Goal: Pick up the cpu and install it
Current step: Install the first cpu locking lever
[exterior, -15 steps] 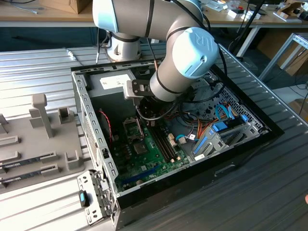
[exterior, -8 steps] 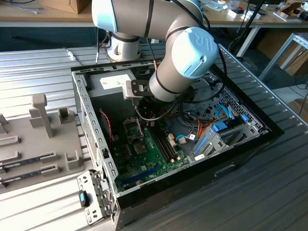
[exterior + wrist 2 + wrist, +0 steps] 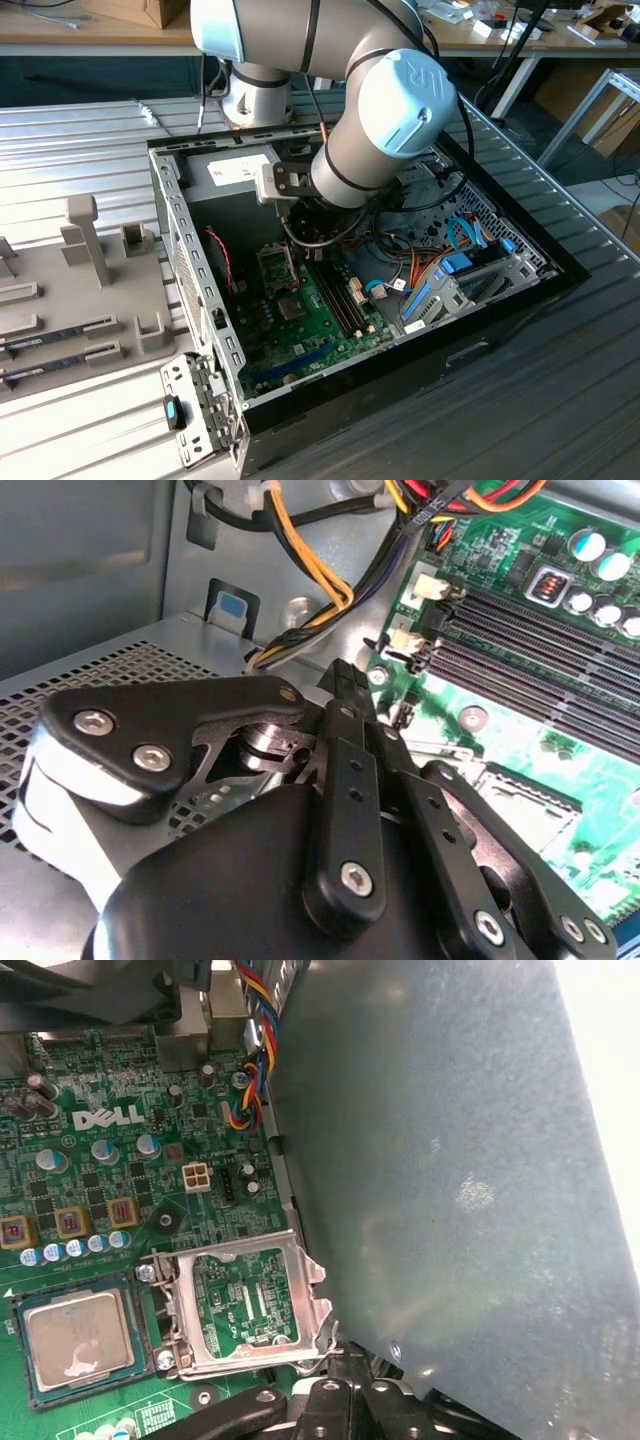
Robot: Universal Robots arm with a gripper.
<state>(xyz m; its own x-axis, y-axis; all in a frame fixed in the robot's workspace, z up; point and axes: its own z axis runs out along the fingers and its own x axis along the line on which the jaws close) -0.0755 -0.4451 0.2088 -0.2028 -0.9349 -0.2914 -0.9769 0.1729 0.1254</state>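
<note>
Exterior view: open case (image 3: 190, 260) lying on a ribbed bench (image 3: 560, 400), with a grey tray (image 3: 60, 290) just beside it toward the exterior view's left. Arm (image 3: 385, 110) coming from behind the case, elbow high, bent sharply and pointing steeply down inside, wrist low over the green motherboard (image 3: 320, 320). Wrist and forearm in front of the tool, so little seen here of the end effector.

Second wrist view: looks along the black end effector (image 3: 348, 710), hanging near the motherboard's edge, close to a perforated metal panel (image 3: 100, 680). Released or clenched: cannot tell from here. Beyond it, a bundle of cables (image 3: 300, 570) and the long dark memory slots (image 3: 540, 640).

First wrist view: gives the clearest look at the cpu (image 3: 70, 1345). Lies flat in the socket, silver top up, thin green rim around it, a pale smear on the metal. Square, so no long axis; edges parallel to the socket's edges. Just beside it, the metal frame (image 3: 245, 1305) flipped open and lying on the board, green showing through its window. Black parts of the end effector at the picture's edge, beside the frame and apart from the cpu. A flat grey wall (image 3: 430, 1160) next to the board.
</note>
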